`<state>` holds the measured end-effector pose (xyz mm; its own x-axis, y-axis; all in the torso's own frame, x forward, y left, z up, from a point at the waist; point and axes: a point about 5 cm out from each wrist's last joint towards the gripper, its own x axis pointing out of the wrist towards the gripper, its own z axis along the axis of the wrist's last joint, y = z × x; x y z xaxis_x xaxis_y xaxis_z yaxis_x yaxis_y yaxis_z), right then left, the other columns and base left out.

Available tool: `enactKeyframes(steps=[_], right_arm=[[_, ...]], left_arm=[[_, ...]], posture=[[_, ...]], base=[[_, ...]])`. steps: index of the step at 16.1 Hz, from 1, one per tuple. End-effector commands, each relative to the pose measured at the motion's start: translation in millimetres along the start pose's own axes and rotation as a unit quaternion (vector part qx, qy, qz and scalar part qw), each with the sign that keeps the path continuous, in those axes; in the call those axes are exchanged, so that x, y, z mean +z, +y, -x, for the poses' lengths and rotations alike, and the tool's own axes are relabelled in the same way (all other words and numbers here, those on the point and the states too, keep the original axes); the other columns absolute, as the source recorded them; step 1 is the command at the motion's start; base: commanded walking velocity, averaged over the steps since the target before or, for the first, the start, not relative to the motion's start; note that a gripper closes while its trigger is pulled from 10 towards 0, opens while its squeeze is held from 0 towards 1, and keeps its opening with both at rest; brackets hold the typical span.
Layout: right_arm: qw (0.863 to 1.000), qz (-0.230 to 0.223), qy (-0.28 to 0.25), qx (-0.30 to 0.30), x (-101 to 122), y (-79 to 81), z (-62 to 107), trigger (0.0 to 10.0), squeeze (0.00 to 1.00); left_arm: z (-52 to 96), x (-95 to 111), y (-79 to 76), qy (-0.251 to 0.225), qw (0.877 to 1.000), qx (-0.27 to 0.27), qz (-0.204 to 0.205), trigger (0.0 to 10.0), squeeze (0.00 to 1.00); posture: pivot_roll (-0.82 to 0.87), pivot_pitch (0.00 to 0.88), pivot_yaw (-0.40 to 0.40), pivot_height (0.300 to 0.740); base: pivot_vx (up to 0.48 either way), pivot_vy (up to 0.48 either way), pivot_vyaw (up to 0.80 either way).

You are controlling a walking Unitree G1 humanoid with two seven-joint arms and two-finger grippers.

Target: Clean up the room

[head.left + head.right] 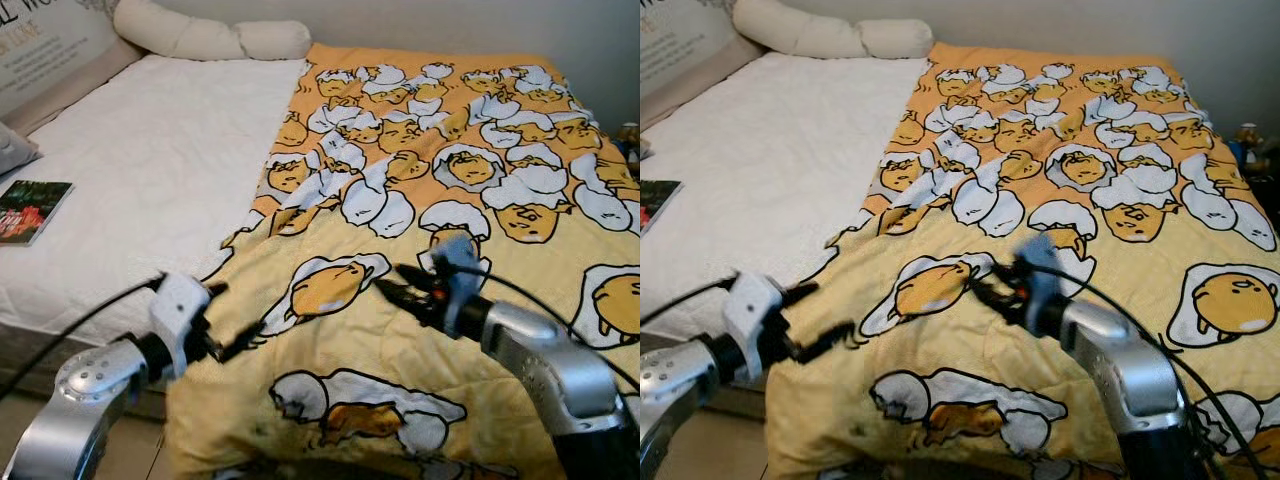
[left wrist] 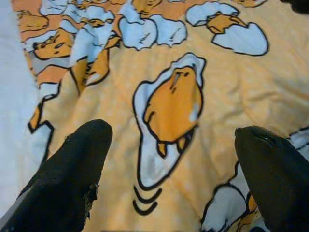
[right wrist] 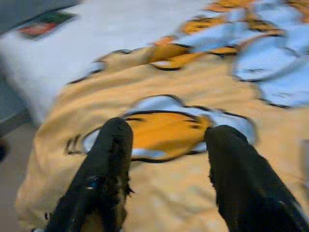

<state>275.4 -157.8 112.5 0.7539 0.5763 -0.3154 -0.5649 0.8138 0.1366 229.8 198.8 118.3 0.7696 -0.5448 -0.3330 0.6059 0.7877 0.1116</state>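
A yellow blanket (image 1: 440, 200) printed with egg cartoons covers the right half of the bed and hangs over the near edge. My left gripper (image 1: 232, 335) hovers open above the blanket's near left edge; in the left wrist view its fingers (image 2: 72, 179) straddle an egg print (image 2: 169, 111) with nothing between them. My right gripper (image 1: 395, 282) is held over the blanket's near middle, open, and in its wrist view the fingers (image 3: 106, 164) point at the same egg print (image 3: 164, 128).
The bare white mattress (image 1: 150, 170) takes up the left half of the bed. A book (image 1: 30, 208) lies at its left edge. A long white bolster (image 1: 205, 35) and a printed pillow (image 1: 45, 45) sit at the head. The floor (image 1: 130, 450) shows near left.
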Motion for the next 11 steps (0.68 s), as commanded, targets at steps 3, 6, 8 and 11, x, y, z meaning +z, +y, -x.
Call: enactKeyframes(steps=[3, 6, 8, 11], right_arm=[[0.993, -0.033, -0.030, -0.112, -15.0, -5.9, -3.6, 10.0, 0.00], [0.980, -0.055, -0.043, -0.187, -26.4, -8.2, -5.5, 10.0, 0.00], [0.969, -0.056, -0.061, -0.234, -29.7, -11.4, -3.9, 10.0, 0.00], [0.962, -0.037, -0.052, -0.266, -30.3, -15.3, -7.3, 10.0, 0.00]], left_arm=[[-9.3, -0.3, -0.2, -0.017, 0.998, 0.056, 0.014, 10.0, 0.00], [-14.1, -6.6, -8.2, -0.014, 0.998, 0.063, 0.020, 10.0, 0.00], [-18.5, -10.8, -12.4, -0.009, 0.997, 0.068, 0.021, 10.0, 0.00], [-19.2, -10.2, -9.6, -0.007, 0.997, 0.076, 0.015, 10.0, 0.00]], posture=[[0.04, 0.000, 0.040, 0.740], [0.03, 0.000, 0.053, 0.740], [0.03, 0.000, 0.051, 0.740], [0.04, 0.000, 0.047, 0.740]], base=[[0.000, 0.305, 0.00], [0.000, 0.480, 0.00], [0.000, 0.480, 0.00], [0.000, 0.480, 0.00]])
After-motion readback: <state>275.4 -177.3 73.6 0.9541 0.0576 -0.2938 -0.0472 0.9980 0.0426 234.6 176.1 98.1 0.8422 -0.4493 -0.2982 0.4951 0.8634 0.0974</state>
